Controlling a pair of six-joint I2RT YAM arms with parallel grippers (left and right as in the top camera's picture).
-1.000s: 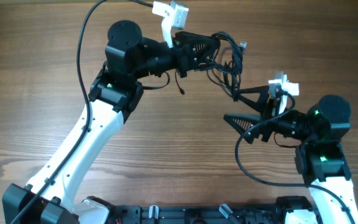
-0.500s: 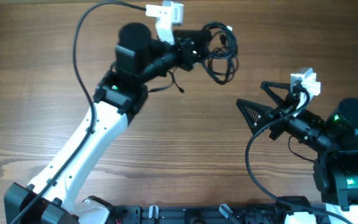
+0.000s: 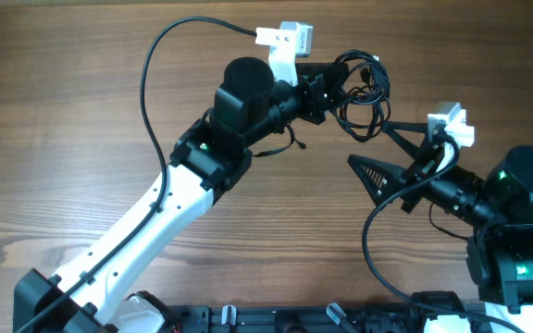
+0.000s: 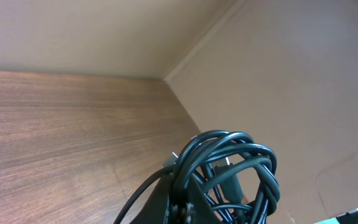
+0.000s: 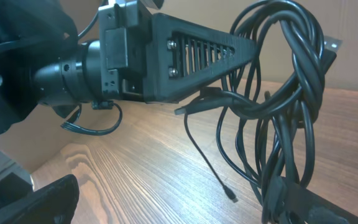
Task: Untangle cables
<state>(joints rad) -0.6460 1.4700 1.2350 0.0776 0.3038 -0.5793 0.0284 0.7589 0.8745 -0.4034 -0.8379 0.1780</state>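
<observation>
The cables [image 3: 363, 91] are a knotted bundle of thin black loops, held off the table at the top centre. My left gripper [image 3: 334, 80] is shut on the bundle; in the left wrist view its fingers [image 4: 180, 200] pinch the loops [image 4: 232, 163]. My right gripper [image 3: 368, 148] is open just below and right of the bundle. In the right wrist view the loops [image 5: 286, 93] hang from the left gripper's finger [image 5: 197, 53] and touch my right gripper's far finger [image 5: 319, 205]. A loose plug end [image 5: 230, 196] dangles above the table.
The wooden table [image 3: 72, 120] lies under both arms. The left arm's thick black cable [image 3: 155, 83] arcs over the table's upper left. The right arm's own cable [image 3: 370, 242] loops at the lower right. A wall and table edge [image 4: 185, 62] show in the left wrist view.
My left arm has swung right with the bundle, bringing it up to the right gripper's far finger. The right gripper stays open; it drew back a second ago and has since held nearly still.
</observation>
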